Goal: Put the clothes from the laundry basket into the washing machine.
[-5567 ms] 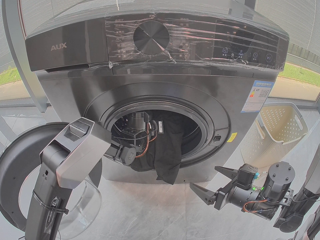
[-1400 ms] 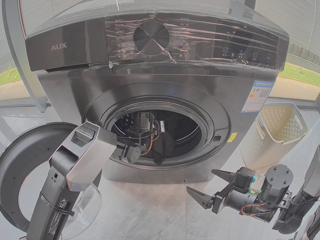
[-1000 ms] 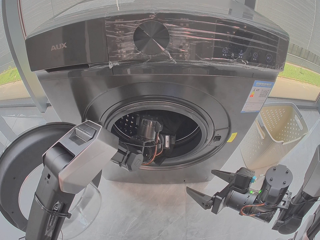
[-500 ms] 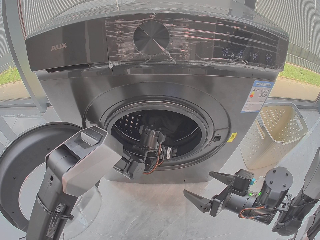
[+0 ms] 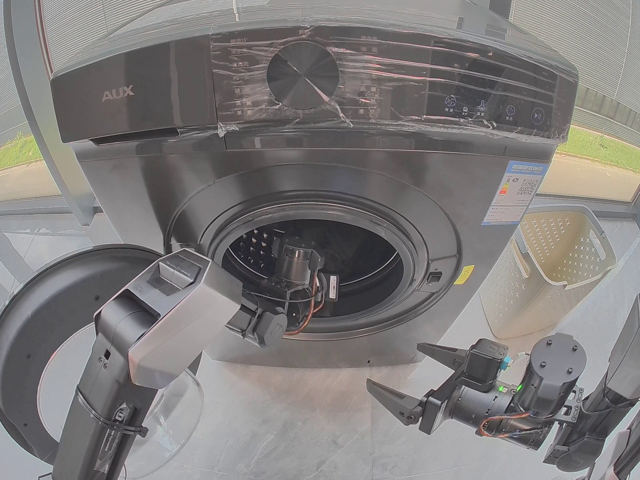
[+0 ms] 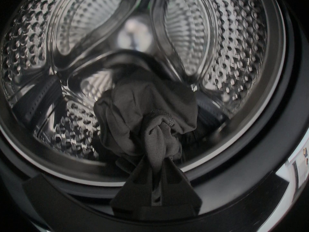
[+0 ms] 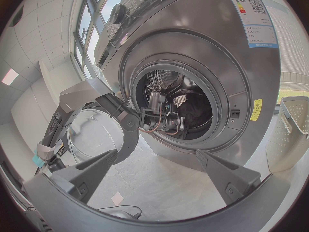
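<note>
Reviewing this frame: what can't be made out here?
1. Laundry basket bottom: head view, its own front wall hides it; right wrist view cuts it at the edge, so any remaining clothes are unknown.
2. Dark garment full extent: left wrist view, bunched folds and the left gripper cover it.
3. Drum floor: head view, the left arm blocks it.

Garment lies inside the washing machine; laundry basket stands right of it, door left.
</note>
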